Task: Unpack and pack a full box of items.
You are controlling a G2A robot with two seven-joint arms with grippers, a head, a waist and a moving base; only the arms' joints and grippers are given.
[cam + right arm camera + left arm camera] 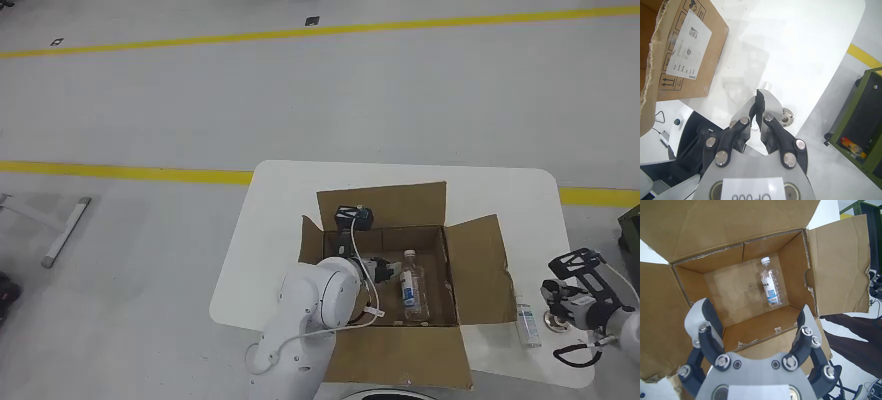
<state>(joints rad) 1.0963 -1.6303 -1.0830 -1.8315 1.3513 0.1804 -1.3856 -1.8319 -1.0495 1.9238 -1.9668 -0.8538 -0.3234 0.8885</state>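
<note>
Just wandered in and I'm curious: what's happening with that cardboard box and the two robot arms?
The robot is working on an open cardboard box on a white table. Its left gripper hangs open above the box, where one clear bottle lies on the bottom. The right gripper is shut, off beside the box, close by a smaller bottle lying on the table.

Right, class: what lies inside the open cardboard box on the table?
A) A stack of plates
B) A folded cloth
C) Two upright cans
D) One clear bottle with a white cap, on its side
D: the left wrist view shows a single clear bottle with a white cap lying on its side on the floor of the box, below the open left gripper.
</note>
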